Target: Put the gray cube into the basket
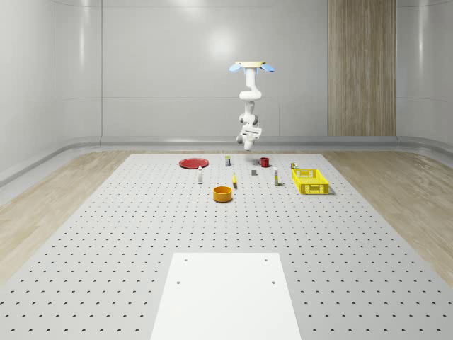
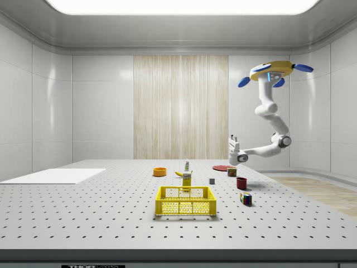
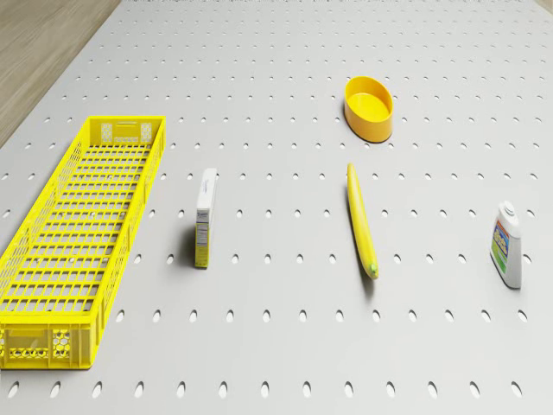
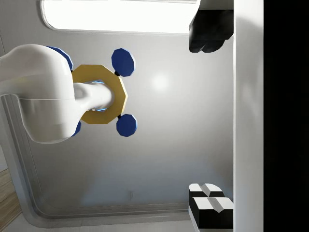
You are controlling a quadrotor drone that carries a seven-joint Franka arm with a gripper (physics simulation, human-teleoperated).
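Pegboard floor: gray cube [image 2: 212, 181] below gripper [image 2: 233, 139].

In the whole-scene view, with the bowl [image 1: 222, 193] as centre: basket [image 1: 310, 180] at 3 o'clock, plate [image 1: 192, 163] at 11, cube [image 1: 255, 171] at 1.

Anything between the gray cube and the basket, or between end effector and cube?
A small upright carton stands between the gray cube and the basket, beside its long side. The end effector hangs higher up near the cube, under the hovering drone, with nothing visible between.
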